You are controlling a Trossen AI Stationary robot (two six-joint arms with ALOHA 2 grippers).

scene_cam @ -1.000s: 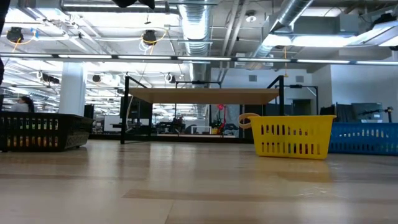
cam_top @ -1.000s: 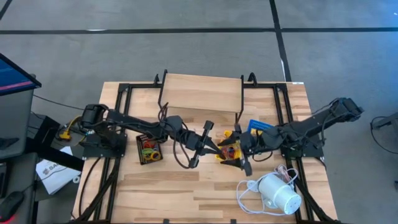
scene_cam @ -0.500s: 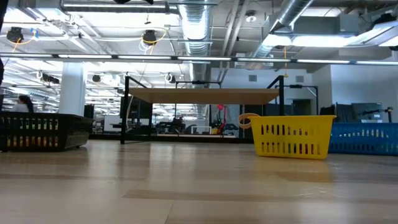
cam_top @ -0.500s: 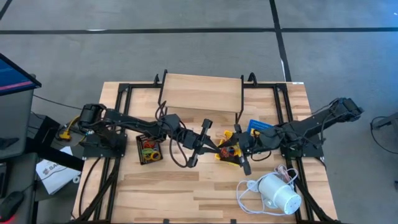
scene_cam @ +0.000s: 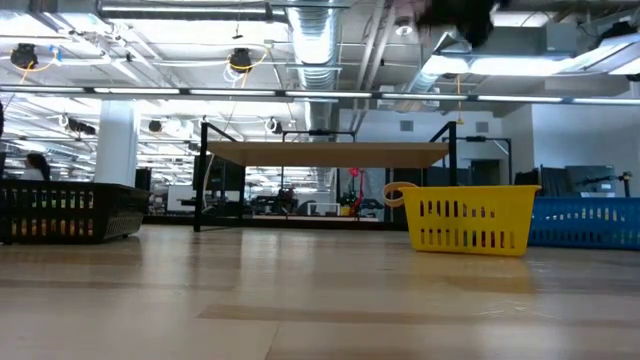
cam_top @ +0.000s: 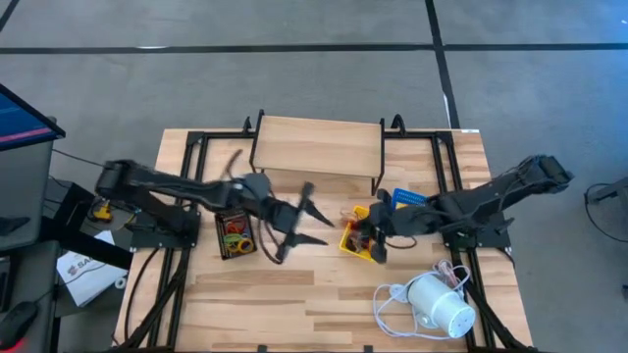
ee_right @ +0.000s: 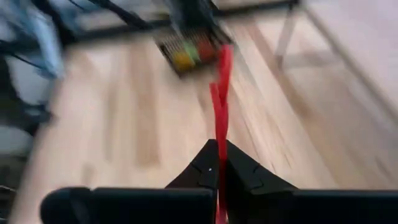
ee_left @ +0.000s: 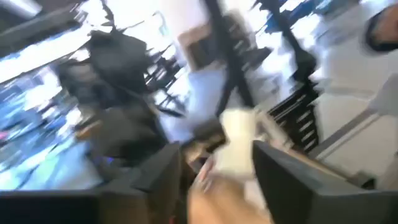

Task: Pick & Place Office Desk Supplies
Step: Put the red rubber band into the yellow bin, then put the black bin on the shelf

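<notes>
Red rubber band [ee_right: 220, 93] pinched in your right gripper [ee_right: 217, 167], fingers clamped on it, hanging over the yellow tray [cam_top: 359, 242]. Your left gripper [cam_top: 307, 218] sits mid-table between the black mesh tray [cam_top: 235, 235] and yellow one, fingers spread, nothing in them.
</notes>
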